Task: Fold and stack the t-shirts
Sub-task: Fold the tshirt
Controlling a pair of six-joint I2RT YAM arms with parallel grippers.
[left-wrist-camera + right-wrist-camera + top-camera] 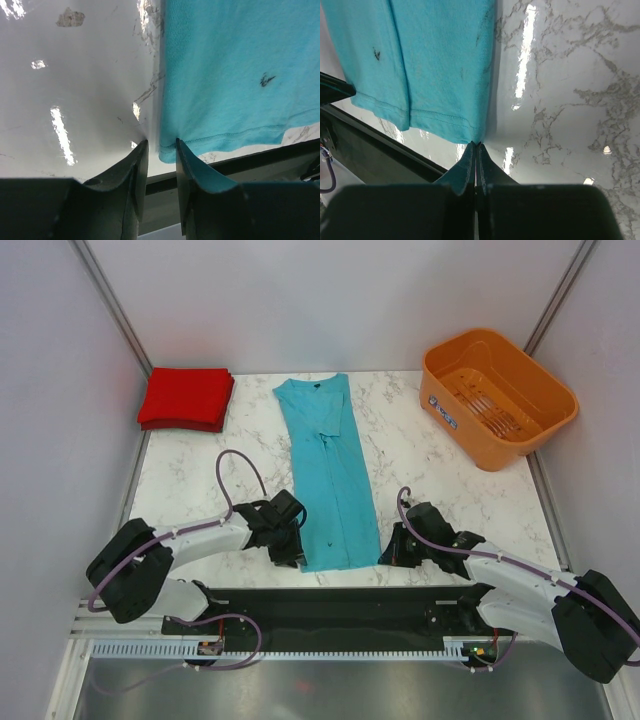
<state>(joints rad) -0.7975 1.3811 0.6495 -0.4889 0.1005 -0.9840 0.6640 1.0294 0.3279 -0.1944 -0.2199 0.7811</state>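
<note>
The teal-blue t-shirt [327, 470] lies on the table as a long narrow strip, dark neckline at the far end and hem at the near edge. The red t-shirt [186, 398] sits folded at the back left. My left gripper [296, 552] is at the hem's near-left corner. In the left wrist view its jaws [160, 149] stand slightly apart with the teal-blue t-shirt's hem corner [167, 154] between the tips. My right gripper [391, 548] is at the near-right corner. In the right wrist view it [476, 145] is shut, pinching the tip of the teal-blue t-shirt's hem corner [462, 131].
An orange slotted basket [497, 397] stands at the back right. The table's near edge and a dark rail [340, 605] lie just on the near side of both grippers. Grey walls close in the left and right sides.
</note>
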